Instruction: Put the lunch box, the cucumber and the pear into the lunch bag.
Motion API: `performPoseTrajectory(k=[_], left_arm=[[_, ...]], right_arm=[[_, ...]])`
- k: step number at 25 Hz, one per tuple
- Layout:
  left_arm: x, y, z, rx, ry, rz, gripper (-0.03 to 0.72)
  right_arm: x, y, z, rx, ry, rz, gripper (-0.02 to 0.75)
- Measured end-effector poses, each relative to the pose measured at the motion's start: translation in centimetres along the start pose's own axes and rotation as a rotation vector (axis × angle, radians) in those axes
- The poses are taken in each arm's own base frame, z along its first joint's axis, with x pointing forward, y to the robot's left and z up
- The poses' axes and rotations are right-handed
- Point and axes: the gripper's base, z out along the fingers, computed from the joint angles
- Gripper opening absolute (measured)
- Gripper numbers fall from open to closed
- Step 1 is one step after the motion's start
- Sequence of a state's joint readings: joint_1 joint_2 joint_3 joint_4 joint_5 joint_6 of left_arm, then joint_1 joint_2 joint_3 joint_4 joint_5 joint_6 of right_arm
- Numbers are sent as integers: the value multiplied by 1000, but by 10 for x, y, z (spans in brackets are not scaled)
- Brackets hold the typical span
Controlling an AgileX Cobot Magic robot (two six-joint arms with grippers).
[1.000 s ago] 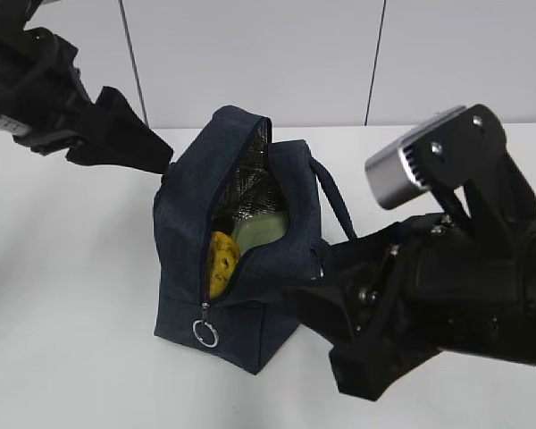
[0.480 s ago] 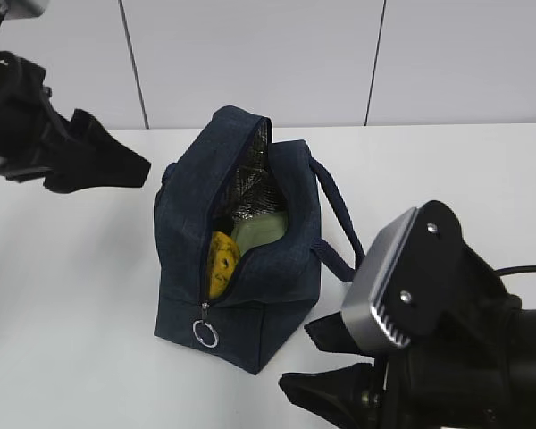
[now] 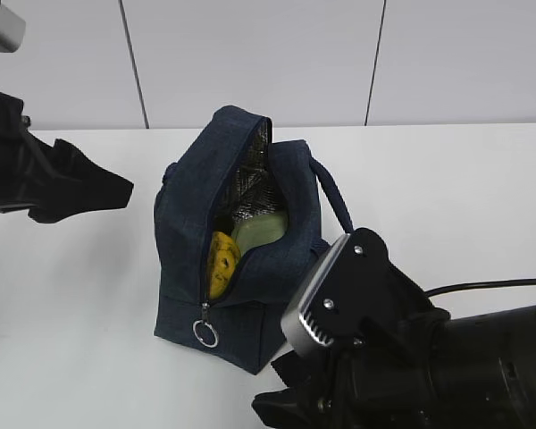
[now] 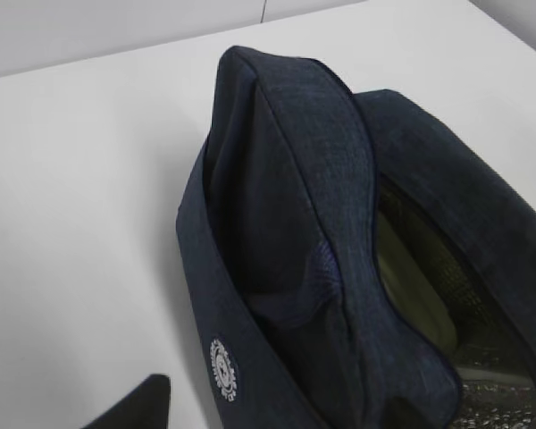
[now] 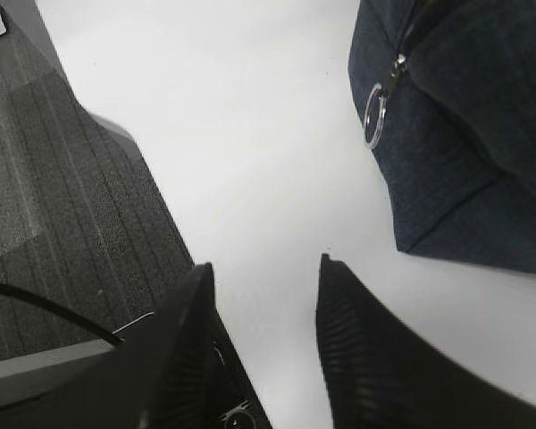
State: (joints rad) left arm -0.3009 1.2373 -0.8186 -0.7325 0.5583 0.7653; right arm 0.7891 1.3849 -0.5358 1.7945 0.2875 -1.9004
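Gaping apart and empty, the right gripper (image 5: 263, 295) hovers over the table (image 5: 250, 134) beside the bag (image 3: 237, 259); the left gripper's (image 3: 103, 188) grip can't be told. Pear (image 3: 221, 261) and lunch box (image 3: 261, 229) sit inside the bag.

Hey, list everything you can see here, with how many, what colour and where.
lunch bag: one, dark navy, upright mid-table, zipper open
pear: one, yellow, inside the bag near the opening
lunch box: one, pale green lid, inside the bag behind the pear
ring pull: one, silver, low on the bag's front
table: one, white
left claw: black, left of the bag, clear of it
right claw: black, open, empty, near the bag's front corner
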Motion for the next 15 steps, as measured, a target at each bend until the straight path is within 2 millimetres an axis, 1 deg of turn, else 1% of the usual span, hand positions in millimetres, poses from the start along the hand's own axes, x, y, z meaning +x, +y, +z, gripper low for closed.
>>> performPoseTrajectory(k=[2,3,5,7,9,15], left_arm=[[0,0,-1,-1,-4,0,420],[0,0,-1,-2,-4,0,419],[0,0,-1,-2,-5,0,417],[-1,0,-1,-1,-6,-2,416],[0,0,-1,0,-4,-2,414],[1,-2,-1,22,12,-8,414]], right_arm=[[-3,3,-3,-28,-26,-31,305],[-7,8,-7,-67,-58,-77,302],[-16,14,-18,-101,-122,-131,269],[-19,14,-23,-77,-141,-142,232],[-19,10,-25,-38,-133,-131,216],[-19,10,-24,-35,-132,-120,211]])
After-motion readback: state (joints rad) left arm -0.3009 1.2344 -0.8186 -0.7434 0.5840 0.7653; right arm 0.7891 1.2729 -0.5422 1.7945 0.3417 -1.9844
